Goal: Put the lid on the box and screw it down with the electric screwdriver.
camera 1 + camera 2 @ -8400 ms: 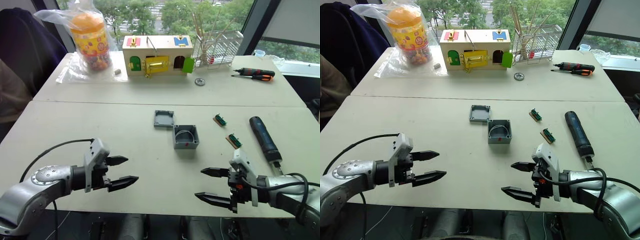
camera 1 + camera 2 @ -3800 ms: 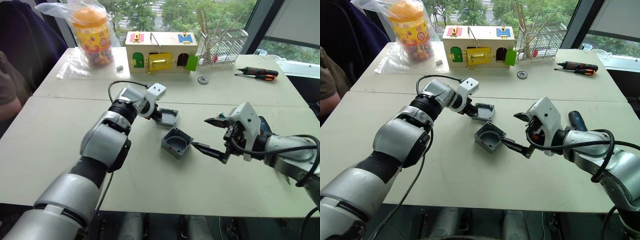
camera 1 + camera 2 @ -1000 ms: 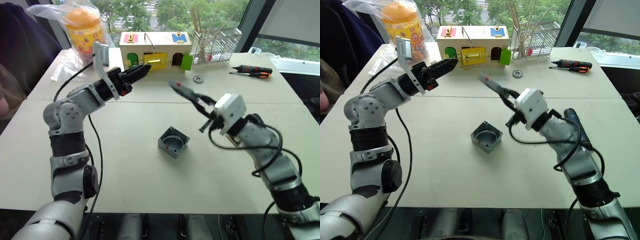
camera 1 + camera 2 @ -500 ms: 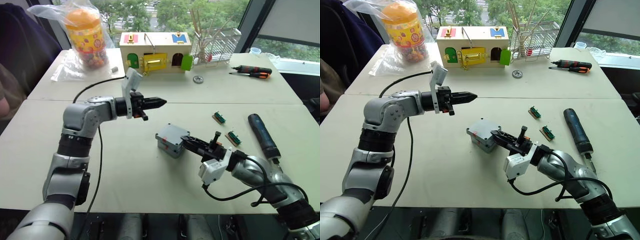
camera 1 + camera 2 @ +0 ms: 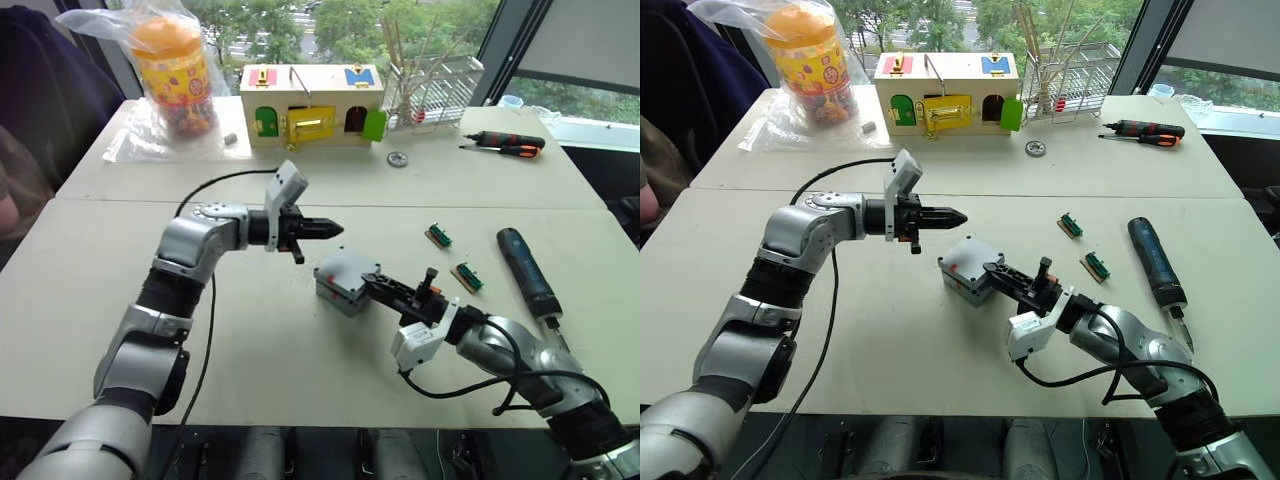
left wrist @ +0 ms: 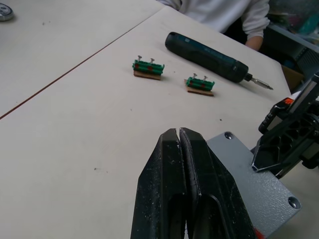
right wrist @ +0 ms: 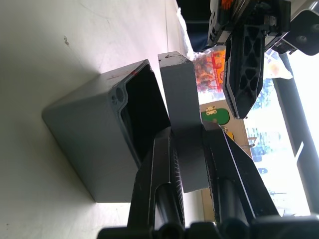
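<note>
The step in hand is seating the lid; the screwing has not begun. Going left to right: the left hand [image 5: 322, 229] hovers clenched and empty, its tips pointing at the lid [image 5: 345, 268] from just beside its upper left edge, without touching that I can see. The lid sits over the box [image 5: 333, 292] near the middle of the worktop [image 5: 250, 350], tilted: in the right wrist view one edge stands off the box opening with a dark gap showing. The right hand [image 5: 1002, 277] is grasping the lid by its right-hand edge, one finger on each face. Further right lie two small green terminal blocks [image 5: 453, 256] and the electric screwdriver [image 5: 528, 273], untouched, well apart from both hands.

The next move, I judge, calls for lowering the raised edge until the lid lies flat and its corners line up with the box, then letting go and reaching for the electric screwdriver.

Against half a second earlier, the left hand has moved closer to the lid, while the right hand keeps its hold on it.
</note>
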Tool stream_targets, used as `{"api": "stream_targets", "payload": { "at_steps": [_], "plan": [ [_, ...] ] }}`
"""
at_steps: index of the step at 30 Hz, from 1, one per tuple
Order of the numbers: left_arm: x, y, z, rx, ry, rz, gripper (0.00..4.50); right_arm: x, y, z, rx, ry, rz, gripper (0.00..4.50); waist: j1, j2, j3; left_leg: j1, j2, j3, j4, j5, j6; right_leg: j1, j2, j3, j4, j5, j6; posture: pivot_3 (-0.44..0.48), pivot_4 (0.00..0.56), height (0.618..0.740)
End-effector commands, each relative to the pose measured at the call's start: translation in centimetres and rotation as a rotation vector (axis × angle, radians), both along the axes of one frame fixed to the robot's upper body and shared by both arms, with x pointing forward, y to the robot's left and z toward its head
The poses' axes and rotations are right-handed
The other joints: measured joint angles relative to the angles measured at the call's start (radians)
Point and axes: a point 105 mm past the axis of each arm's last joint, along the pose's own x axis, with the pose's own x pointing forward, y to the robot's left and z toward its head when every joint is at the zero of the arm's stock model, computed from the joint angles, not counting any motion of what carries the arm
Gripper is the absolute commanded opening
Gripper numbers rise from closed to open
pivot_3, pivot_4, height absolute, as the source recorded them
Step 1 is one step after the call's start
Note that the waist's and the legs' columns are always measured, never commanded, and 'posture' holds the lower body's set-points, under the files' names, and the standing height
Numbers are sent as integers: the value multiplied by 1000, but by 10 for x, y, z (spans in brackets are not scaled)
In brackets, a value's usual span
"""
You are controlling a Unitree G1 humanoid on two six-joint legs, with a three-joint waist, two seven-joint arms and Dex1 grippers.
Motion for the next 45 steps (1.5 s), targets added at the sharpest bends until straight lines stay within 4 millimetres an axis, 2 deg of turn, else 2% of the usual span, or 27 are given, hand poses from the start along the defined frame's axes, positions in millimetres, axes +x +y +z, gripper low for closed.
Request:
{"api": "stream_targets", "payload": {
  "at_steps": [1,12,17,22,30,32,37,39,45],
  "plan": [
    [-6,-8,8,13,-58,-47,28,-1,-5,-5,-7,4,-17,75,0,0,0,0,0,0,0,0,0,0,0,0,0,0,0,0,150,706],
    [-15,-16,-10,80,-79,-93,28,-8,-7,-17,-31,2,9,75,1,0,0,0,0,-1,0,0,0,1,0,0,0,0,0,0,150,706],
    [-15,-18,-13,82,-81,-94,28,-9,-7,-14,-49,-44,19,75,1,0,0,0,0,-1,0,0,0,1,0,0,0,0,0,0,150,706],
    [-17,-20,-17,97,-87,-103,28,-9,-9,-22,-62,-33,12,75,1,0,0,0,0,-1,0,0,0,1,0,0,-1,0,0,0,150,706],
    [-21,-20,-42,234,-149,-136,28,-10,-11,-30,-59,-8,6,75,1,0,0,4,0,-1,0,0,0,6,0,-1,-2,0,0,0,150,706],
    [-22,-20,-51,276,-157,-146,0,-10,-12,-31,-47,3,-2,1139,2,0,-1,13,0,-1,-4,0,0,16,0,-2,-9,0,0,0,150,706],
    [-23,-17,-73,352,-165,-161,0,-13,-15,-27,-31,-16,-18,3415,0,0,-4,30,0,-3,-11,0,0,32,0,-2,-12,-1,1,0,150,706],
    [-24,-18,-79,363,-164,-168,0,-17,-18,-22,-22,-32,-23,4218,2,0,-7,31,0,-3,-11,0,0,32,0,-1,-12,-1,0,0,150,706],
    [-21,-18,-90,382,-169,-161,0,-33,-22,-12,-6,-60,-12,4218,17,1,-8,31,-1,-4,-11,0,0,32,-1,-1,-12,-1,0,0,150,706]
  ]
}}
